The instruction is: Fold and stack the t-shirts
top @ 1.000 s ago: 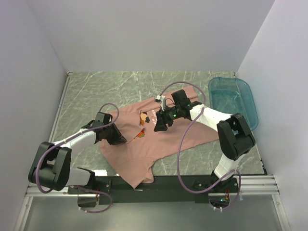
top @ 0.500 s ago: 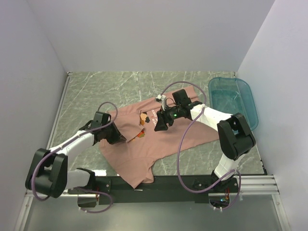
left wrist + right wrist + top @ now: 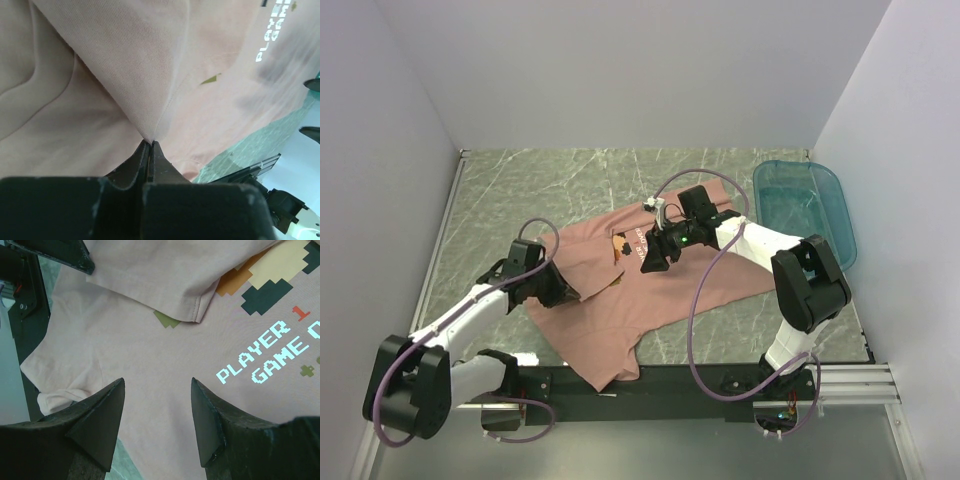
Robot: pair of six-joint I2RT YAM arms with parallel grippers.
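Moved since earlier: your left arm is swinging its elbow out toward the lower left of the top view, and its claw is drawing back a little, with the cloth rising into a peak at its tip.
Left claw (image 3: pixel 151 143): it is pinching a ridge of the t-shirt (image 3: pixel 620 310) between fully closed jaws, and the fabric is tenting up from the tips in the left wrist view.
Right claw (image 3: pixel 157 382): it is hovering just over the chest with its jaws standing wide, holding nothing.
T-shirt: it is lying spread and rumpled across the middle of the counter (image 3: pixel 540 190). A hemmed flap is overlapping the edge of the print (image 3: pixel 265 285), and a sleeve is hanging over the counter's near edge.
Teal tub (image 3: pixel 805 210): it is sitting at the upper right, apart from the shirt.
Step in hand: you are still straightening the rumpled shirt, tugging at the folded-over flap.
Next move: you are probably needing to let go of that pinch and take a new grip to spread the shirt, while the right claw is pressing or gripping the chest so the shirt is not sliding along with it.
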